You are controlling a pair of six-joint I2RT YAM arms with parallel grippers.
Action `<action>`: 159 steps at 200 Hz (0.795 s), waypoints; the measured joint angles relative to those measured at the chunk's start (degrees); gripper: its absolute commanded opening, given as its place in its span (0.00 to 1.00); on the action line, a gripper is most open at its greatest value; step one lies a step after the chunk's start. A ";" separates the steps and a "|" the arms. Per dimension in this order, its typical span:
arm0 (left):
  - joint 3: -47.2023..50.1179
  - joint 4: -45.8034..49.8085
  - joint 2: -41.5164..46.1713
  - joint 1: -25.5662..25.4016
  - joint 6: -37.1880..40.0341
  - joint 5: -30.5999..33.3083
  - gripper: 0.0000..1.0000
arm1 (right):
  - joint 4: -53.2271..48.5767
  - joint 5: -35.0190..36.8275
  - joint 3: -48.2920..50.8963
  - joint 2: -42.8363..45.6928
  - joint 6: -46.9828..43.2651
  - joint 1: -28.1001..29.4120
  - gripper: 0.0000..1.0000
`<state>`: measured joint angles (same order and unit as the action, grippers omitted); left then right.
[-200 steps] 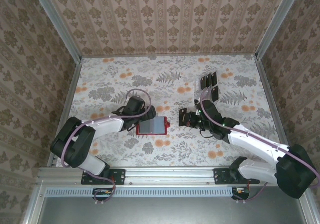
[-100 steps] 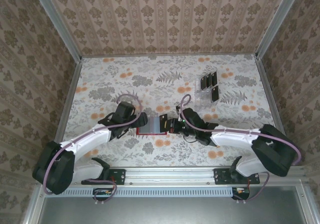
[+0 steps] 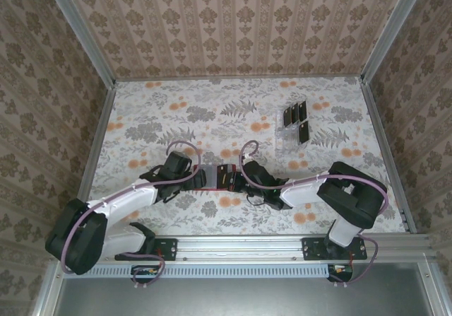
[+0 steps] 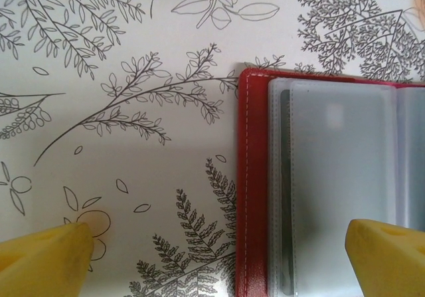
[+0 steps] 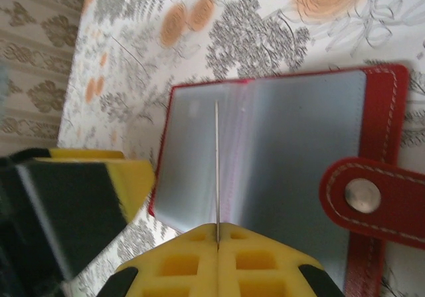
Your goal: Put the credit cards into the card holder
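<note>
Right gripper (image 5: 218,244) has its fingers pressed tight together, pinching one card (image 5: 216,164) that's edge-on to the wrist cam, so it looks like a thin line. The card is held at a slant right over the open wallet (image 5: 292,144), around the middle of the clear sleeves (image 5: 192,157). Can't tell if the tip is in a pocket. The wallet's tab (image 5: 372,197) is flopped out on the side.

Left gripper (image 4: 216,257) is spread wide and holding nothing. One finger is over the sleeves and the other is over the bare table (image 3: 155,111) just past the wallet's red edge.

The wallet lies flat between the two grippers near the front. The other cards (image 3: 304,133) sit in the clear rack (image 3: 282,141), well apart toward the back right.
</note>
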<state>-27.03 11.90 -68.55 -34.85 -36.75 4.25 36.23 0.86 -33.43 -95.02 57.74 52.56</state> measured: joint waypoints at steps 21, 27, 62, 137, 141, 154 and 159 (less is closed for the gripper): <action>0.00 -0.39 -1.27 -0.11 0.39 0.07 1.00 | 1.31 0.70 0.00 0.00 0.42 0.00 0.00; 0.00 -0.44 -1.60 -0.13 0.42 0.24 1.00 | 1.38 0.90 0.00 0.00 0.59 0.00 0.00; 0.00 -0.50 -2.25 -1.07 0.39 2.25 1.00 | 1.86 2.14 0.00 0.00 0.96 0.00 0.00; -0.63 0.52 -3.50 -2.12 -1.70 5.42 1.00 | 7.65 3.93 0.02 -3.65 1.25 0.07 0.00; -0.63 0.59 -3.50 -2.21 -1.92 5.64 1.00 | 8.04 4.02 0.04 -3.87 1.25 0.07 0.00; -0.63 0.96 -3.50 -2.38 -2.49 6.34 1.00 | 9.11 4.39 0.07 -4.48 1.25 0.13 0.00; -0.63 1.03 -3.50 -2.43 -2.69 6.54 1.00 | 9.57 4.57 0.07 -4.68 1.27 0.17 0.00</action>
<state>-27.66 12.93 -72.05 -37.28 -39.44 10.79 45.80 5.43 -33.36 -99.70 59.00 52.73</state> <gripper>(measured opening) 0.997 0.065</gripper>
